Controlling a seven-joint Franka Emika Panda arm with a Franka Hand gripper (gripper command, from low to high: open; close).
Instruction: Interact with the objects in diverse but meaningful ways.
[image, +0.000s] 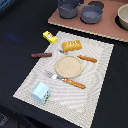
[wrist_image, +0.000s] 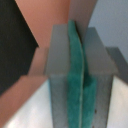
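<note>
The small pale blue carton (image: 40, 92), standing on the woven cream placemat (image: 95, 85) at its near corner over a black tabletop, looked light, stiff and best pinched across its flat sides, while the gripper (wrist_image: 75, 75), seen only in the wrist view, appeared partly open with nothing between its teal pads (wrist_image: 75, 100).

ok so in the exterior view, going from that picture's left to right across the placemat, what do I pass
Brown sausage-like stick → pale blue carton → yellow packet → round tan plate → orange bread loaf → wooden-handled knife. The fork overlaps the plate's span, so I left it out.
</note>
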